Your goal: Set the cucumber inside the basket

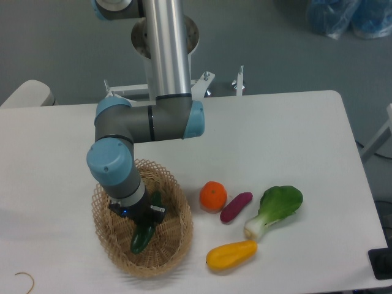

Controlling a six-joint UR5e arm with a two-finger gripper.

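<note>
The tan wicker basket (173,242) sits at the front left of the table. The dark green cucumber (142,237) hangs nearly level inside it, down near the basket floor; whether it touches is unclear. My gripper (146,214) is over the basket's middle and shut on the cucumber's middle. The wrist hides most of the fingers.
To the right of the basket lie an orange (213,195), a purple sweet potato (236,206), a bok choy (275,210) and a yellow squash (232,255). A thin wire hook (24,280) lies at the front left edge.
</note>
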